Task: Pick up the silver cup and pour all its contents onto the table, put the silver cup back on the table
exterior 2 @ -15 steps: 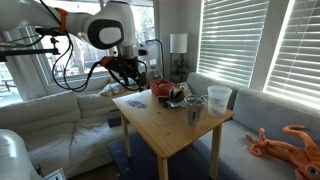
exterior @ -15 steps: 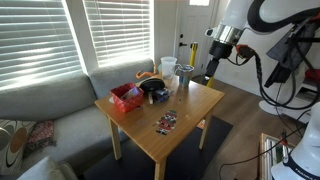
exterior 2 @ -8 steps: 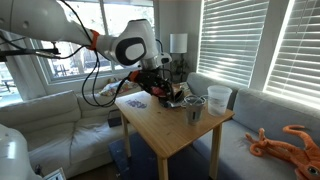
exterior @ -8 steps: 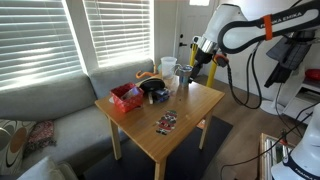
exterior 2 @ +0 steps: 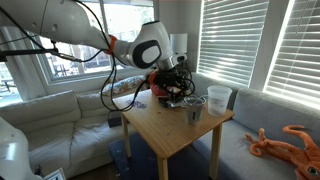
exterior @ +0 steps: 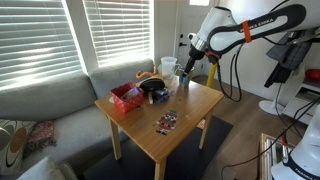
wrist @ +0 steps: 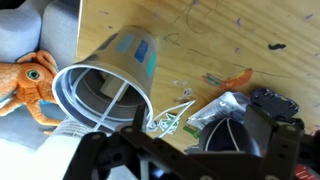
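Observation:
The silver cup [exterior: 184, 83] stands upright near the far edge of the light-wood table [exterior: 190, 108], next to the whitish plastic cup [exterior: 169, 68]. It also shows in an exterior view [exterior 2: 195, 111]. My gripper [exterior: 187, 64] hangs just beside the silver cup, open and empty. It also shows in an exterior view [exterior 2: 178, 84]. In the wrist view I look down into the silver cup [wrist: 232, 140], which lies left of the gap between my dark fingers [wrist: 210, 152]. What is in the cup cannot be made out.
The plastic cup [wrist: 108, 78] sits close beside the silver cup. A red basket [exterior: 126, 96], a black object [exterior: 156, 91] and a small packet [exterior: 166, 122] lie on the table. A sofa [exterior: 50, 100] is behind it, and an orange octopus toy [exterior 2: 286, 141] lies on it.
The arm has swung in from beside the table to beside the silver cup. The objects on the table have not moved.

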Controlling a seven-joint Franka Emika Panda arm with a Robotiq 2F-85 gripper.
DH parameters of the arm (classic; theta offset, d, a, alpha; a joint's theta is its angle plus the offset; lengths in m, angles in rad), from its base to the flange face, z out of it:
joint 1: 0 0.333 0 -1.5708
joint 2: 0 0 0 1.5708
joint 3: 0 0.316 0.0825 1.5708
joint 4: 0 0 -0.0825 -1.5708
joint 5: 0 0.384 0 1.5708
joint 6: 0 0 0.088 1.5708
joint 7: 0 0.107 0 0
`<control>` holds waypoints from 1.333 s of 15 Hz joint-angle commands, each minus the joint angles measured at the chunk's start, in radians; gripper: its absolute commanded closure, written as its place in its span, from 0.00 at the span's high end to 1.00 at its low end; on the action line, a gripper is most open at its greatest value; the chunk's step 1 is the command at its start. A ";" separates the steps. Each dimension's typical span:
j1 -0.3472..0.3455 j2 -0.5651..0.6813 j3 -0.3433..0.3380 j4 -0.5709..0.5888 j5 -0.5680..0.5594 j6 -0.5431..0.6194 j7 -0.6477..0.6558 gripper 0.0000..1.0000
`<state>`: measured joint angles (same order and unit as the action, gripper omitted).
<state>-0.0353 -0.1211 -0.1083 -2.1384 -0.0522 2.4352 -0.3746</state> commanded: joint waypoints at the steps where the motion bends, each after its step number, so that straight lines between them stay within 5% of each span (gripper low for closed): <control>1: -0.012 0.051 0.005 0.044 -0.039 0.028 -0.014 1.00; 4: -0.018 0.075 0.005 0.054 -0.060 0.028 -0.008 1.00; 6: -0.020 0.087 0.006 0.059 -0.051 0.017 -0.009 0.72; 16: -0.038 0.082 0.006 0.070 -0.104 -0.017 0.059 0.02; 20: -0.042 0.062 0.005 0.082 -0.087 -0.075 0.079 0.00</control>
<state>-0.0701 -0.0382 -0.1084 -2.0740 -0.1264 2.4281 -0.3295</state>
